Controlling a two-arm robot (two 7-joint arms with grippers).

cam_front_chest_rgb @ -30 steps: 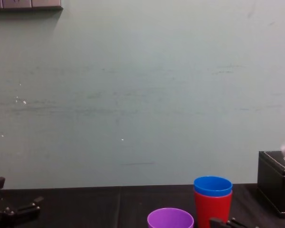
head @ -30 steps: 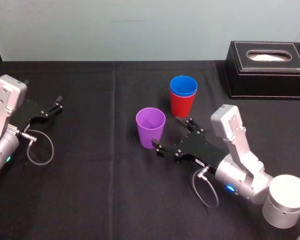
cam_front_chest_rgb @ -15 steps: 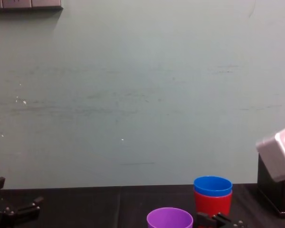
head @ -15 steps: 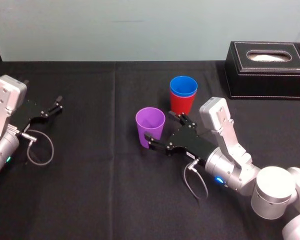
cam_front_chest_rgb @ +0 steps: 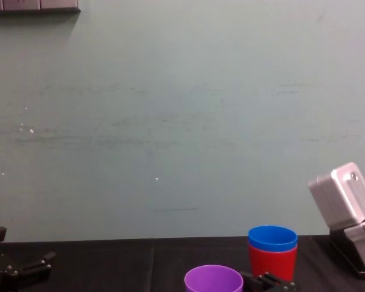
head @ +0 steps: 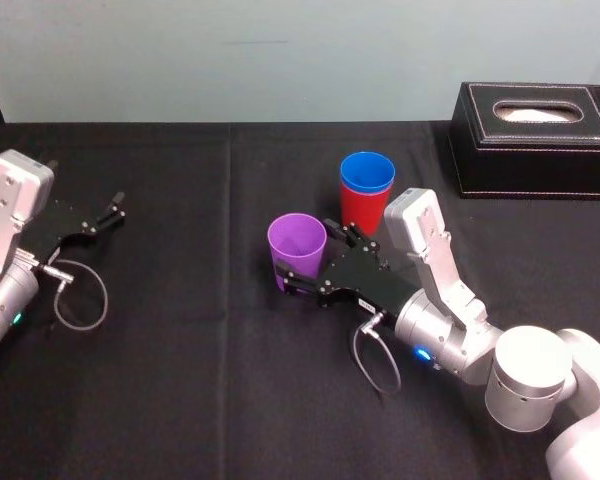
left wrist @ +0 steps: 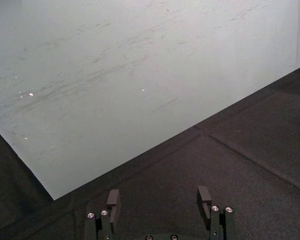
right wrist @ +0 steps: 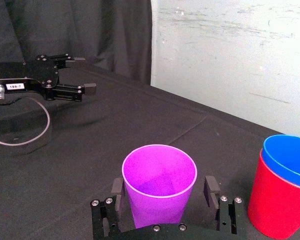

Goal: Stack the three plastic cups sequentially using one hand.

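Purple cup [head: 298, 250]: upright on the counter [head: 180, 350], mouth up, near the middle of my workspace.
Stack so far: blue cup [head: 367, 172] is nested in the red cup [head: 362, 212]. The pair stands just beside the purple one, farther back and to the right, not touching it.
Key relation: the purple cup sits squarely inside the right claw [head: 312, 258], which comes in level from the near right. Its long axis is vertical, across the line of the fingers.
Right claw: spread wide, one of its fingers [right wrist: 210, 186] on each side of the cup wall. From the right wrist view I see a thin gap at each pad, so I read it as released and gripping nothing.
Left claw [head: 110, 210]: parked at the far left of the counter, fingers apart and empty, well apart from all three cups. The right arm is plainly the nearer one.
Step in hand: I judge two cups are done and the purple one is about to be gripped.
Next move: close on the wall, lift above the blue rim, carry back and right, then lower in.
Risk: the smooth taper may slip upward under a squeeze, and the far finger is near the red cup.
Surroundings: black stitched box [head: 535, 140] at the far right rear, well clear.
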